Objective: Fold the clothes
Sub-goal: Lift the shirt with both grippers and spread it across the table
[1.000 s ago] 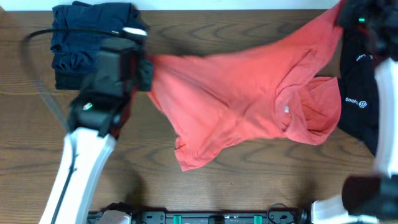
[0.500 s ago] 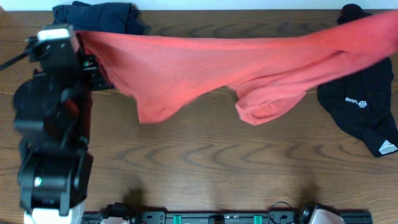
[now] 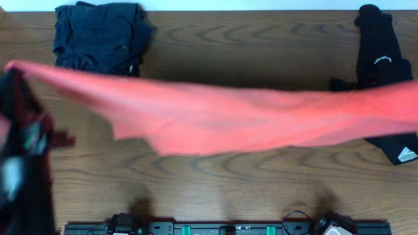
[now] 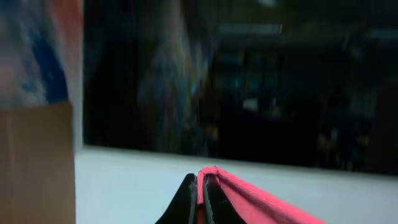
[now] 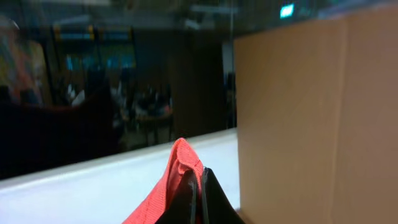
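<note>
Two pinches hold the coral-red T-shirt point(image 3: 222, 117): the left end effector point(image 4: 201, 198) and the right end effector point(image 5: 198, 196) are each closed tight on an edge of it. It hangs stretched above the counter point(image 3: 248, 192), long axis roughly 9 to 3 o'clock. With one arm at each end, neither is nearer, so laying it flat likely needs both to lower evenly.

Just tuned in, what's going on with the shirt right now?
Both arms hold the red T-shirt stretched out above the table, the left gripper and the right gripper each shut on an edge. It is spread wide, not yet folded. A dark blue garment lies at the back left, a black garment at the right.
</note>
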`<state>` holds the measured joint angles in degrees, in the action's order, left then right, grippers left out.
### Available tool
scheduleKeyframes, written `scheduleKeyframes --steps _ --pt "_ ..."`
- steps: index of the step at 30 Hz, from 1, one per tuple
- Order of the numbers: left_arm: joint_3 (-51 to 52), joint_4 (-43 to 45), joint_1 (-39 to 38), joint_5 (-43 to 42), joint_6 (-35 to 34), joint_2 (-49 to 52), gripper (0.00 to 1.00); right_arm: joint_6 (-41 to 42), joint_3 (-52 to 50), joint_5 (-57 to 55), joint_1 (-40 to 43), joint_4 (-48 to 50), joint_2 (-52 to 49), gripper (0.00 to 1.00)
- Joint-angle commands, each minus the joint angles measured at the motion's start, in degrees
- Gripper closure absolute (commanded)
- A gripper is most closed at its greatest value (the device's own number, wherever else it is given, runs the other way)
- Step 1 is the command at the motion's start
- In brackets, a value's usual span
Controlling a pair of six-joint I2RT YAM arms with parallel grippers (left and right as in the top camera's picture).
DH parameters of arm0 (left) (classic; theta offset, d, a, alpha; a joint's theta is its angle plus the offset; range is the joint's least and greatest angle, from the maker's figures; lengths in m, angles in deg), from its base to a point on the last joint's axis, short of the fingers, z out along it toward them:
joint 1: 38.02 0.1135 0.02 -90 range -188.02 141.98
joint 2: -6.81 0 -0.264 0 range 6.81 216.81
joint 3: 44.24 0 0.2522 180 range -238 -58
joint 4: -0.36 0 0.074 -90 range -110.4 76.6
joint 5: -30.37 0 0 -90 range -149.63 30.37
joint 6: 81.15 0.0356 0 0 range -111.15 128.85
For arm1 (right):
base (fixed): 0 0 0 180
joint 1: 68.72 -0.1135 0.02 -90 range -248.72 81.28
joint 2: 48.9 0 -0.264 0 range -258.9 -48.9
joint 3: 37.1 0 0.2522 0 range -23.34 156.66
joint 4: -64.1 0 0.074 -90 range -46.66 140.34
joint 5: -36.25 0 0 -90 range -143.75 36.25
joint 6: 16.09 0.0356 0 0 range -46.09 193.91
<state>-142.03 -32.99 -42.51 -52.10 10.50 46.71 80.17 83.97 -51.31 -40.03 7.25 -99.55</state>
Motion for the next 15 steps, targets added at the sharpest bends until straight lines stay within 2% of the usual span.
scheduleKeyframes --steps 1,8,15 --pt "-3.0 -0.9 0.3 0.9 -0.3 -2.7 0.94 -3.1 3.1 -3.5 -0.3 -0.4 1.5 0.99" --pt "-3.1 -4.7 0.3 0.9 -0.2 -1.8 0.94 -5.3 6.1 -3.8 -0.6 -0.6 1.0 0.99" --pt "-3.1 -8.8 0.3 1.1 -0.2 5.9 0.94 -7.3 6.1 5.6 -0.6 -4.2 -7.1 0.99"
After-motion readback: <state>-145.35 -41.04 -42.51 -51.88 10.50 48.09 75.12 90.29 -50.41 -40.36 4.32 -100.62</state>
